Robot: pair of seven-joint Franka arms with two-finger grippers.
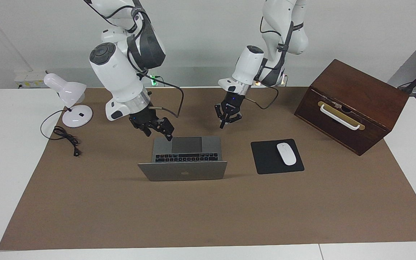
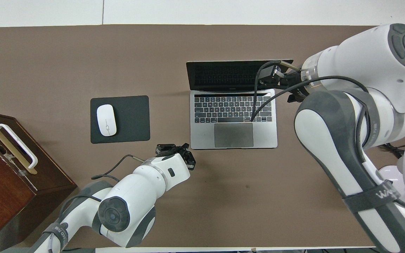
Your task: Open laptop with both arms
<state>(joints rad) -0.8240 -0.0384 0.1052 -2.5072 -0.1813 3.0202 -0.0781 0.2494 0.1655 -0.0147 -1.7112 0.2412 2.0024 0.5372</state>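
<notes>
Silver laptop (image 1: 182, 169): lid already up.
Left claw (image 1: 223, 125): closed, empty.
Right claw (image 1: 168, 136): fingers unclear.
Next: retreat clear.

A white desk (image 1: 2, 173) carries a broad brown mat (image 1: 208, 213) that covers most of its top, and a plain pale wall (image 1: 200, 39) rises at the robots' end. On the mat sit a dark wooden box (image 1: 356, 94) with a white handle at the left arm's end, and a black mouse pad (image 1: 265, 159) with a white mouse (image 1: 286, 154) on it. At the right arm's end stands a small white desk lamp (image 1: 69, 97) — its black cord (image 1: 65, 139) trails over the mat's edge — and the light is even and soft.
</notes>
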